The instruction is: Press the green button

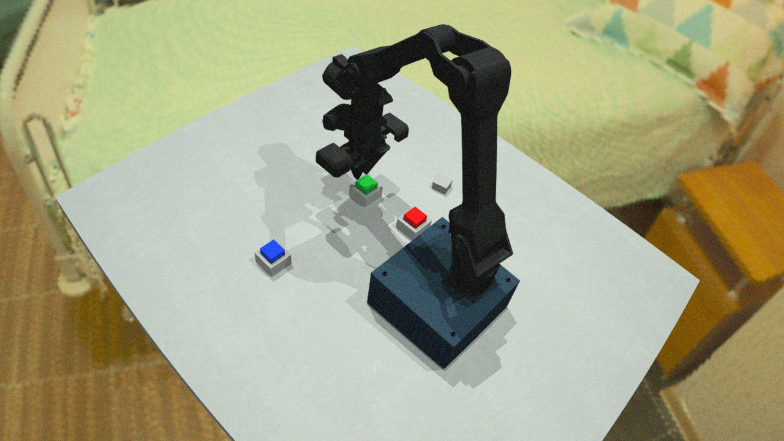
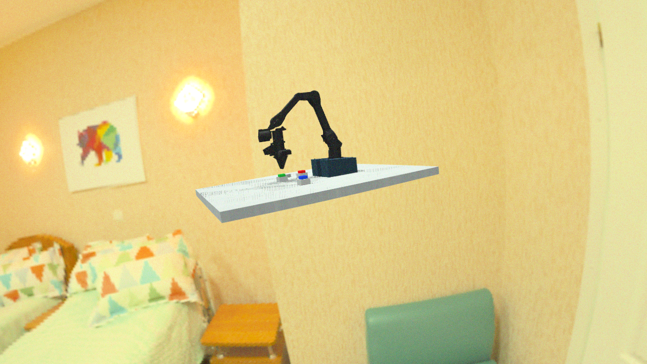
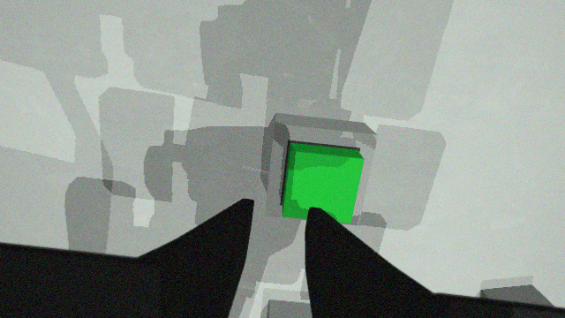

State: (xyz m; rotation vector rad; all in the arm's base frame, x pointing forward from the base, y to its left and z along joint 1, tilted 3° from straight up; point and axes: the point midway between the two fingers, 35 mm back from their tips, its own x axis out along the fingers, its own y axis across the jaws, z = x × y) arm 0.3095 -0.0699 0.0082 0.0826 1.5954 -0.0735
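Observation:
The green button (image 1: 365, 184) (image 2: 281, 175) (image 3: 327, 181) sits on a square grey housing, its cap standing raised. My gripper (image 1: 358, 174) (image 2: 282, 168) (image 3: 280, 215) points down just above it, partly open with a narrow gap between the fingertips and nothing between them. In the exterior view a small gap shows between the fingertips and the cap. In the wrist view the right fingertip overlaps the cap's near edge, and the left fingertip is off to the left of the cap.
The red button (image 1: 414, 217) (image 2: 301, 171) stands between the green one and the dark blue arm base (image 1: 438, 318) (image 2: 334, 167). The blue button (image 1: 272, 251) (image 2: 302, 177) stands apart, nearer the table's left edge in the top view. A small grey block (image 1: 441, 184) (image 3: 512, 295) lies beyond the red button.

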